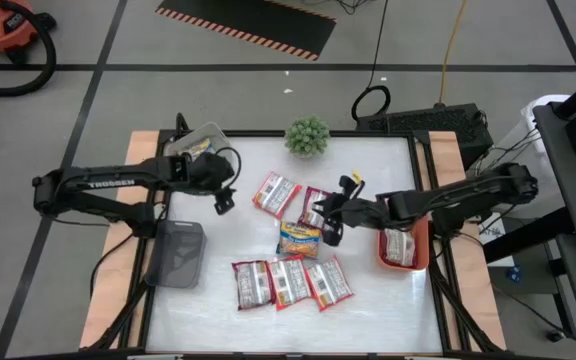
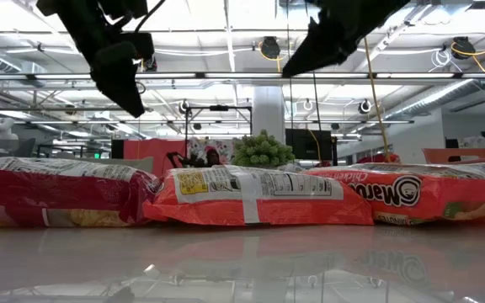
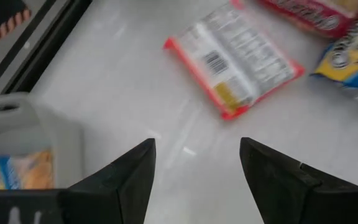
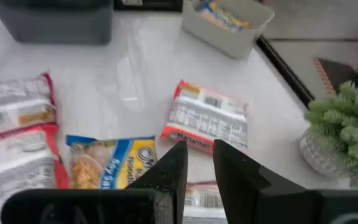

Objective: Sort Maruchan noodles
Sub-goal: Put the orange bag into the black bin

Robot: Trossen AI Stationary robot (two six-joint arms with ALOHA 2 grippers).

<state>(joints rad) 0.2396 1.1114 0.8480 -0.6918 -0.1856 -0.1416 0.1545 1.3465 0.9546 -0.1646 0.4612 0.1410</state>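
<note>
Several Maruchan packets lie flat on the white table. Two red ones (image 1: pixel 276 193) (image 1: pixel 311 203) sit mid-table, and one yellow-blue packet (image 1: pixel 300 240) lies just nearer. Three red packets (image 1: pixel 290 282) form a row by the near edge. Another red packet (image 1: pixel 400 246) lies in the orange bin (image 1: pixel 423 240), and a yellow one (image 3: pixel 17 171) in the pale bin (image 1: pixel 196 140). My left gripper (image 1: pixel 224 198) (image 3: pixel 197 143) hovers open over bare table beside the pale bin. My right gripper (image 1: pixel 332 215) (image 4: pixel 199 158) hangs above the mid-table red packet (image 4: pixel 205 198), its fingers only narrowly apart, holding nothing.
A dark grey bin (image 1: pixel 178 252) stands at the table's left near side. A green potted plant (image 1: pixel 308 135) sits at the far edge. Bare table lies between the left gripper and the packets. The low view shows both grippers (image 2: pixel 120 63) (image 2: pixel 335 34) raised above the packets.
</note>
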